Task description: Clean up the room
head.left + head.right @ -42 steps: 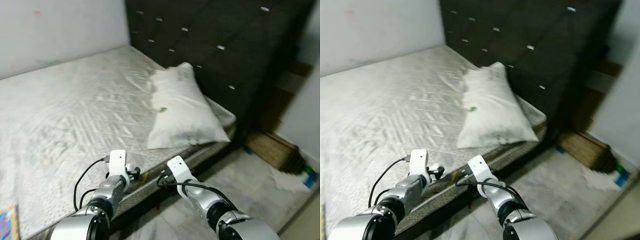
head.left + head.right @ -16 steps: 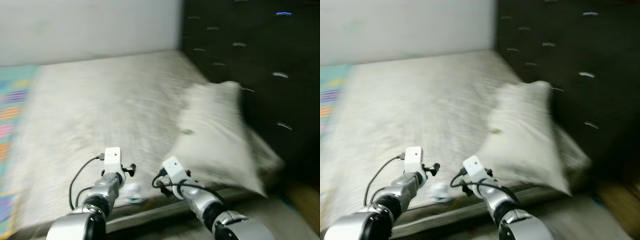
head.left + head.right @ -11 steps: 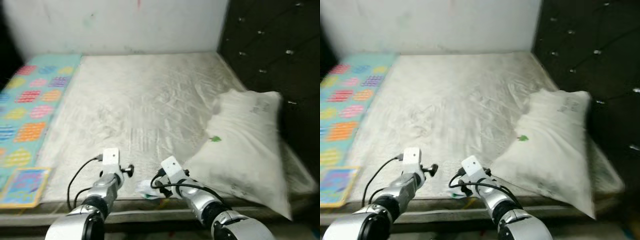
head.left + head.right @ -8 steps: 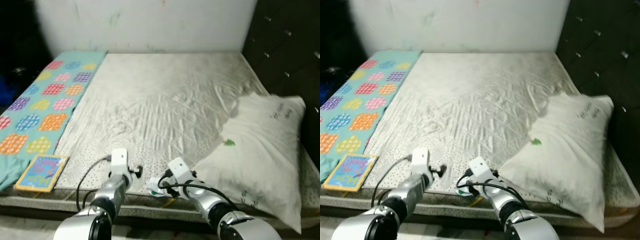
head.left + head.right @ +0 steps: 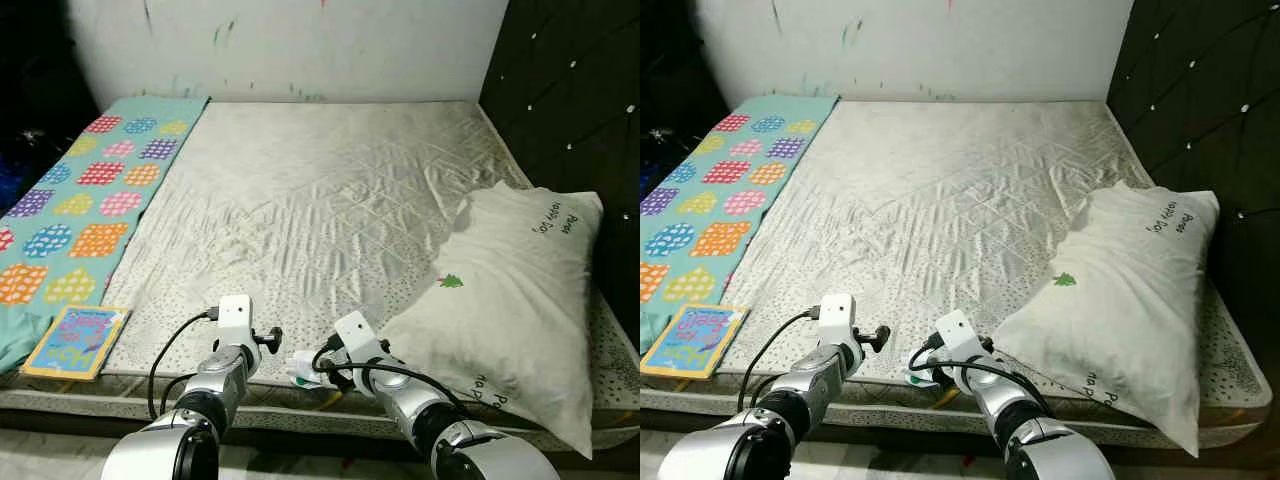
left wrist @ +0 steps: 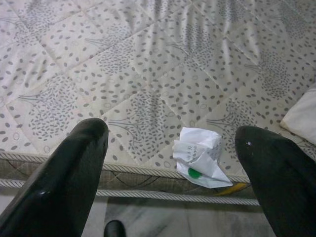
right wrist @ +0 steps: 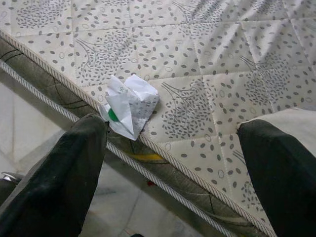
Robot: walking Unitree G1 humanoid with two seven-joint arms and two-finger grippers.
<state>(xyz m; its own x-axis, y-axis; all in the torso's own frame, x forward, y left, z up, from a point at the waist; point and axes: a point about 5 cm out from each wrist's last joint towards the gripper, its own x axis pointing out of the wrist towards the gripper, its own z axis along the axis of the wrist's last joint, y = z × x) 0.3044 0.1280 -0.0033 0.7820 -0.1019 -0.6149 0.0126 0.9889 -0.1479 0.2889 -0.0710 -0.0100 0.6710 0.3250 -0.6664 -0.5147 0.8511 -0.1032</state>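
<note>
A crumpled paper point(image 6: 198, 157) lies on the bed's point(image 5: 330, 200) near edge, at 6 o'clock. Left gripper point(image 6: 173, 173) and right gripper point(image 7: 173, 163) hover beside it, both spread wide, holding nothing.

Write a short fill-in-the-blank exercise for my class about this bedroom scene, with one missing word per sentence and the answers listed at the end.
1. The crumpled paper lies at the near ____ of the mattress.
2. The white pillow rests beside the dark, tufted ____.
3. The colourful book lies on the robot's ____ side of the bed.
4. The fingers of the left gripper are spread ____.

Missing words: edge; headboard; left; open
</note>
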